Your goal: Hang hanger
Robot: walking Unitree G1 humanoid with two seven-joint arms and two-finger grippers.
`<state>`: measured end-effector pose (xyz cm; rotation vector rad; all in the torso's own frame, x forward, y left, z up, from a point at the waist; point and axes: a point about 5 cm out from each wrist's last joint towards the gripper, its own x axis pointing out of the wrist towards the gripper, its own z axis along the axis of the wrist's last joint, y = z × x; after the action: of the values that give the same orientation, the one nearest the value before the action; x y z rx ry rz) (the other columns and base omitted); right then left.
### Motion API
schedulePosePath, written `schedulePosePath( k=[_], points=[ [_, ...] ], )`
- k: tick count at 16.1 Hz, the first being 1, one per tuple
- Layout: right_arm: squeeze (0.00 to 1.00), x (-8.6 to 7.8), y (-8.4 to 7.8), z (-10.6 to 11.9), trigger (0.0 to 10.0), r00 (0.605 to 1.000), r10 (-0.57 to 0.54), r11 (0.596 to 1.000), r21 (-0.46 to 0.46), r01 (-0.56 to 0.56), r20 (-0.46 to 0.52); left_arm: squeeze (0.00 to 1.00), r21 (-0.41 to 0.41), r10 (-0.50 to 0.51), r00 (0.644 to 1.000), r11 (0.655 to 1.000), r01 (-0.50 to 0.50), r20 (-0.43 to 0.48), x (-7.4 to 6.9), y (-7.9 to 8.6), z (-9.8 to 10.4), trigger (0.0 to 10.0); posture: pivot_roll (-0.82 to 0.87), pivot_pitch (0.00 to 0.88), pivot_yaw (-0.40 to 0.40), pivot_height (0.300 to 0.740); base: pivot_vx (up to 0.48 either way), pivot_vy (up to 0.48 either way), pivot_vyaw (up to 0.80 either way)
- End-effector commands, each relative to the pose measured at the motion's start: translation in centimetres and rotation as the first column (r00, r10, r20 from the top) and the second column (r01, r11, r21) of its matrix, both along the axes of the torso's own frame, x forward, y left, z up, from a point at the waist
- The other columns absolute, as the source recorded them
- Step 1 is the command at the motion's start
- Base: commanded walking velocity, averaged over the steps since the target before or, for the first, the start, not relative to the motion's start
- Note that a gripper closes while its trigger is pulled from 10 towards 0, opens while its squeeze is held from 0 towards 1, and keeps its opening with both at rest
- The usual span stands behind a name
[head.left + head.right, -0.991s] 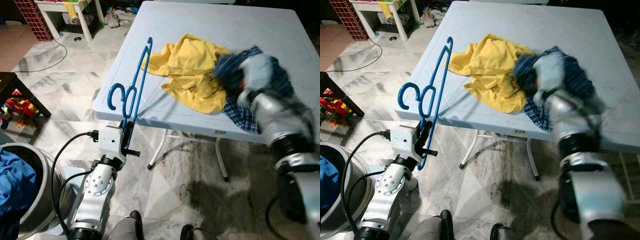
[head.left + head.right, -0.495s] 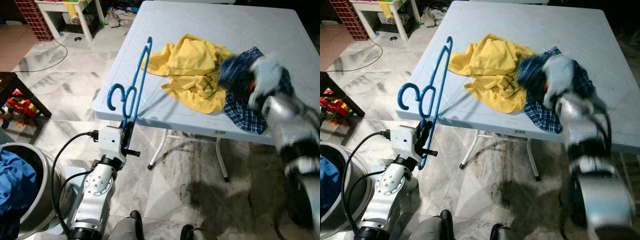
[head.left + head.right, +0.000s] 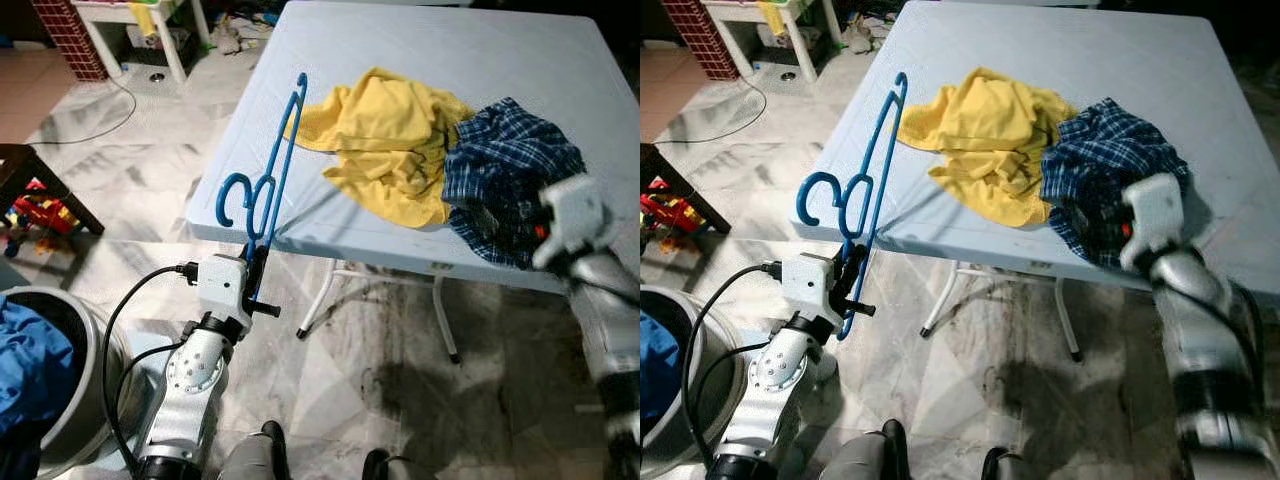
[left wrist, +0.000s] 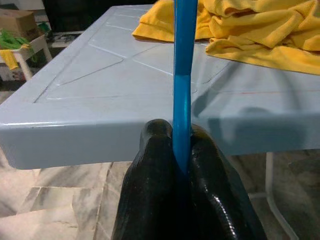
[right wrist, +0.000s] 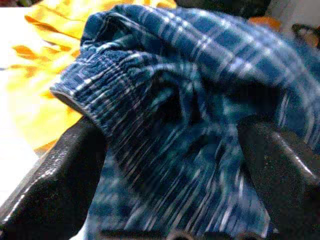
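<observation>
Blue hanger (image 3: 268, 178) sits clamped in the left gripper (image 4: 181, 165); jaws closed on its lower bar. Left arm is at 7 o'clock in the head views, forearm angled up, holding the hanger upright just off the tabletop (image 3: 400, 60) near-left edge, hooks at about 9 o'clock. Left wrist view adds the pinch itself: black fingers (image 4: 150, 190) tight on both sides of the bar, tabletop edge right behind. Yellow garment (image 3: 390, 140) lies mid-tabletop, touching the blue plaid garment (image 3: 505, 170) at 3 o'clock. Right gripper (image 5: 170, 165) is at the near edge by the plaid; arm comes in from 4 o'clock. Right wrist view shows jaws spread wide, plaid cloth between them, blurred.
</observation>
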<state>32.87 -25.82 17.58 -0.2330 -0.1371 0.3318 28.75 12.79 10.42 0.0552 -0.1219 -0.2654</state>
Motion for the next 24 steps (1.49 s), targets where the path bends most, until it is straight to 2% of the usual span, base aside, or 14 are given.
schedulePosePath(
  k=[1,2,3,4,5,6,8,9,10,13,19,24],
  points=[
    [0.00,-0.4,0.5,1.1,10.0,0.997,0.069,0.997,0.030,-0.070,0.027,0.00,0.028,-0.006,0.990,1.000,0.010,-0.138,-0.3,0.1,-2.6,10.0,0.00,0.203,0.055,0.740,0.000,0.000,0.00],
    [0.00,-1.6,0.8,1.4,10.0,0.986,0.165,0.986,0.030,-0.165,0.007,0.00,0.038,-0.024,0.991,0.999,0.030,-0.134,0.0,-0.1,-2.4,10.0,-0.02,0.199,0.066,0.740,0.000,0.000,0.00],
    [0.00,-2.1,0.7,1.5,10.0,0.982,0.189,0.982,0.030,-0.189,0.005,0.00,0.067,-0.028,0.993,0.997,0.036,-0.118,0.2,-0.2,-2.3,10.0,-0.03,0.197,0.071,0.740,0.000,0.000,0.00],
    [0.00,-2.3,0.4,2.0,10.0,0.986,0.166,0.985,0.052,-0.168,0.024,0.00,0.085,-0.032,0.995,0.996,0.040,-0.099,0.3,-0.3,-2.1,10.0,-0.04,0.195,0.075,0.740,0.000,0.000,0.00],
    [0.00,-2.6,0.0,2.8,10.0,0.991,0.120,0.985,0.118,-0.126,0.058,0.00,0.080,-0.033,0.995,0.996,0.040,-0.093,0.4,-0.5,-2.0,10.0,-0.04,0.193,0.077,0.740,0.000,0.000,0.00],
    [0.00,-2.3,0.0,3.8,10.0,0.992,0.026,0.980,0.194,-0.050,0.120,0.00,0.076,-0.021,0.996,0.997,0.027,-0.083,0.8,-0.5,-1.8,10.0,-0.05,0.188,0.077,0.740,0.000,0.000,0.00],
    [0.00,-2.0,0.5,4.3,10.0,0.986,-0.027,0.966,0.257,-0.016,0.162,0.00,0.070,-0.024,0.998,0.997,0.028,-0.067,1.2,-0.8,-1.4,10.0,-0.05,0.183,0.075,0.740,0.000,0.000,0.00],
    [0.00,-1.5,1.3,4.0,10.0,0.984,-0.074,0.938,0.345,0.015,0.160,0.00,0.058,-0.018,0.998,0.998,0.021,-0.053,1.6,-1.1,-0.9,10.0,-0.04,0.175,0.067,0.740,0.000,0.000,0.00],
    [0.00,-1.3,2.1,3.6,10.0,0.984,-0.094,0.927,0.374,0.032,0.150,0.00,0.057,-0.013,0.999,0.998,0.016,-0.042,1.8,-1.2,-0.7,10.0,-0.04,0.173,0.065,0.740,0.000,0.000,0.00],
    [0.00,-0.9,4.4,1.7,10.0,0.988,-0.124,0.910,0.407,0.075,0.095,0.00,0.046,0.030,0.999,0.999,-0.029,-0.026,2.2,-0.9,-0.3,10.0,-0.02,0.167,0.050,0.740,0.000,0.000,0.00],
    [0.00,0.0,4.8,1.3,10.0,0.986,-0.157,0.897,0.426,0.117,0.060,0.00,0.038,0.058,0.998,0.998,-0.057,-0.027,2.6,-0.9,-0.1,10.0,-0.01,0.159,0.046,0.740,0.000,0.000,0.00],
    [0.00,-0.1,5.2,0.7,10.0,0.986,-0.158,0.892,0.435,0.121,0.050,0.00,0.041,0.056,0.998,0.998,-0.055,-0.031,2.7,-1.1,-0.1,10.0,-0.01,0.160,0.051,0.740,-0.257,0.000,-0.53]
  ],
)
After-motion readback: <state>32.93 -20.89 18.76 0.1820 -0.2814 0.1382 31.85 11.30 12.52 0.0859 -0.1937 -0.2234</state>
